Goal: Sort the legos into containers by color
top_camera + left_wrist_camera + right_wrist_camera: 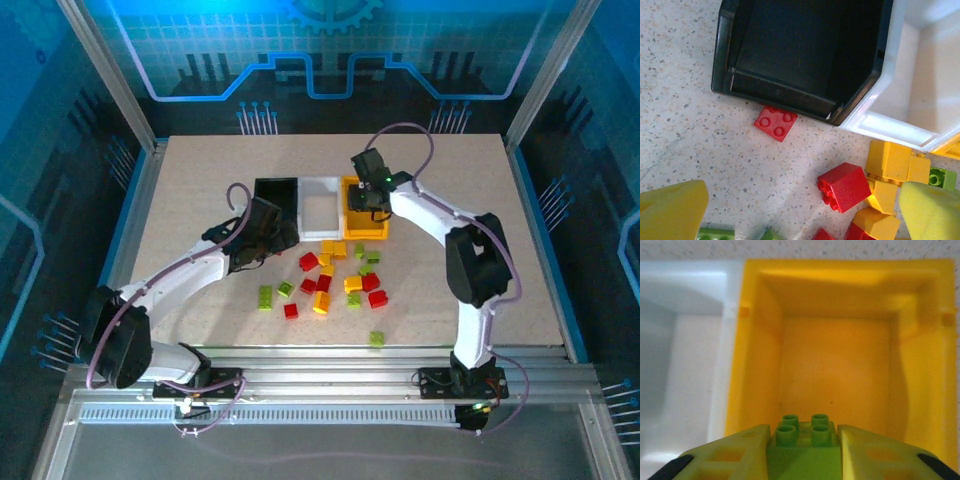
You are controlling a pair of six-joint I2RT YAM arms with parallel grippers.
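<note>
Black bin (276,205), white bin (320,206) and yellow bin (376,228) stand side by side at mid-table. My right gripper (366,197) hovers over the yellow bin (840,360), shut on a lime green lego (804,445) with four studs; the bin looks bare inside. My left gripper (262,236) is open, well above the table at the front edge of the black bin (800,50). A flat red lego (776,123) lies against that bin's front wall. A red cube lego (845,186) lies on the table below the left fingers (672,210), beside yellow legos (892,165).
Loose red, yellow and green legos (330,278) are scattered in front of the bins. One green lego (377,338) sits alone nearer the front edge. The white bin (680,365) looks bare inside. Glass walls and metal posts surround the table.
</note>
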